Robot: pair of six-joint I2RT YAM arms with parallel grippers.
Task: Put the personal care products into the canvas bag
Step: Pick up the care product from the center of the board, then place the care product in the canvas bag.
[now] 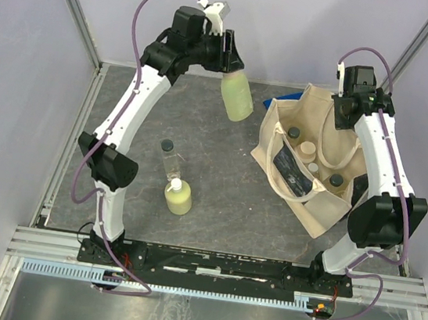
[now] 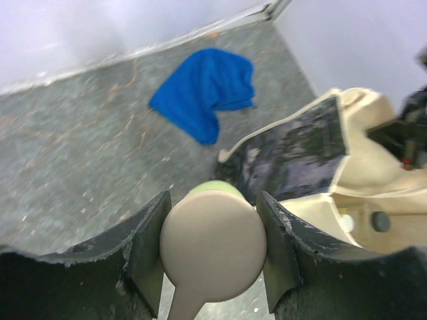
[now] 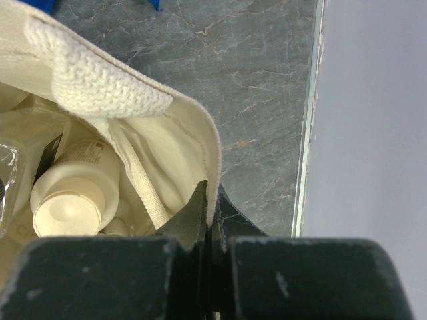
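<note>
My left gripper (image 1: 229, 58) hangs high over the table's back, shut on the pale cap (image 2: 212, 243) of a yellow-green bottle (image 1: 237, 96) that dangles below it, left of the canvas bag (image 1: 322, 214). The bag stands open on the right with a dark panel (image 2: 293, 157) on its side. My right gripper (image 3: 212, 208) is shut on the bag's far rim (image 3: 200, 133). Inside the bag stand several bottles, among them a pale-capped beige one (image 3: 70, 200) and a black-capped one (image 1: 293, 131). On the table lie a clear black-capped bottle (image 1: 171, 158) and a second yellow-green bottle (image 1: 178, 197).
A blue cloth (image 2: 207, 90) lies crumpled behind the bag, near the back wall. A metal rail (image 3: 308, 113) edges the table on the right, close to the bag. The two loose bottles lie just right of the left arm's lower link (image 1: 110, 166).
</note>
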